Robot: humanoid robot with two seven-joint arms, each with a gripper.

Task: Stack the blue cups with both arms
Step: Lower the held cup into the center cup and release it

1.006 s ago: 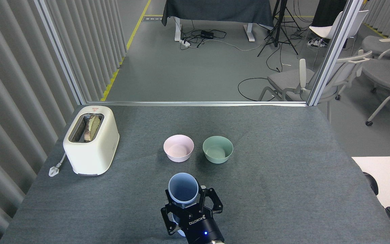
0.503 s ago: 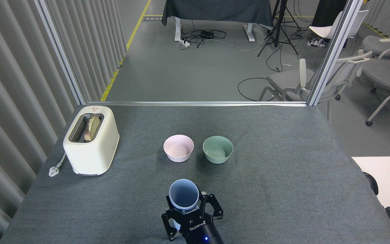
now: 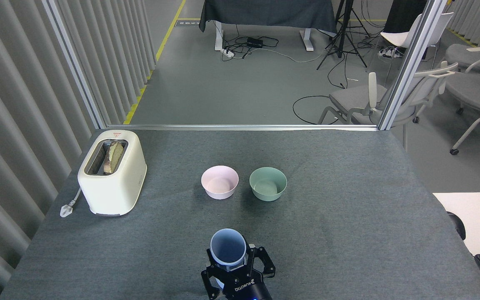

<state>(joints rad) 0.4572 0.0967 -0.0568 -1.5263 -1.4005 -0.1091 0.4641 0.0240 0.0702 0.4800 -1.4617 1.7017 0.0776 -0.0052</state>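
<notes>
You are looking at a cream toaster (image 3: pixel 112 173) holding toast (image 3: pixel 114 156), sitting left of a pink bowl (image 3: pixel 219 182) beside a mint-green bowl (image 3: pixel 268 183).

One pale-blue cup (image 3: pixel 228 248), matte and handleless, is seen upright with its mouth open upward and empty, low at the near middle of the table (image 3: pixel 348 233). A second cup cannot be made out separately. The cup is gripped from the side by a black claw (image 3: pixel 238 273).

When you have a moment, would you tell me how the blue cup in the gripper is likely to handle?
The blue cup looks like thin, empty plastic, so probably light and fairly stiff. Its matte, tapered wall may slip downward through the gripper. Tall and narrow, it would likely tip more easily than the pink bowl.
</notes>
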